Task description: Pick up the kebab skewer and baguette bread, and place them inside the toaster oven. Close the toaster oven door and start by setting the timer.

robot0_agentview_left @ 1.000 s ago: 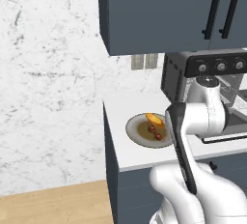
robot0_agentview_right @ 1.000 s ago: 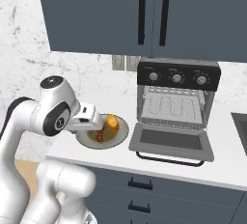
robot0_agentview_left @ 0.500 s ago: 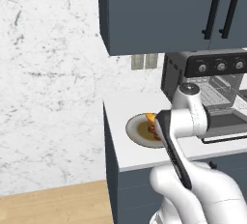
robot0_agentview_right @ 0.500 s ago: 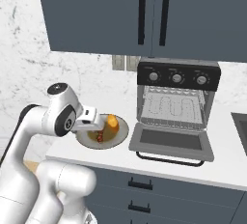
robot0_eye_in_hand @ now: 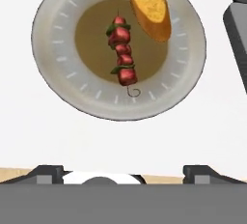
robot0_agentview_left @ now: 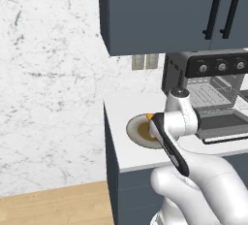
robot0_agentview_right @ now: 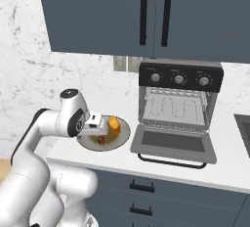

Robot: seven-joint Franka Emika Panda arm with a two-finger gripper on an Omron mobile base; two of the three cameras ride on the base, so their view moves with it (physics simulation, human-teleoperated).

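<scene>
- White counter runs under dark blue-grey cabinets, with a marbled wall behind; that is where you are working.
- One round grey plate sits on that counter, left of the toaster oven in the right base view.
- On the plate you have one kebab skewer lying across the brownish centre, its hooked end towards the camera in the hand view.
- One baguette bread lies just beside the skewer, angled over the plate's far rim; from here you cannot tell whether the two touch.
- Your gripper hangs above the plate with its jaws spread wide and nothing between them; both dark tips show at the bottom of the hand view, well apart from the food.
- The toaster oven door is already folded down flat, so the cavity and its wire rack are ready to receive food.
- Three silver knobs sit in a row on the oven's black top panel.
- You look to be at the very first step: lining up for the skewer, nothing yet loaded.
- Next, you will probably need to come straight down, centre the jaws over the skewer's middle with the fingers across its length, and close gently; it is thin and lies flat, so a shallow approach may skid on the plate.
</scene>
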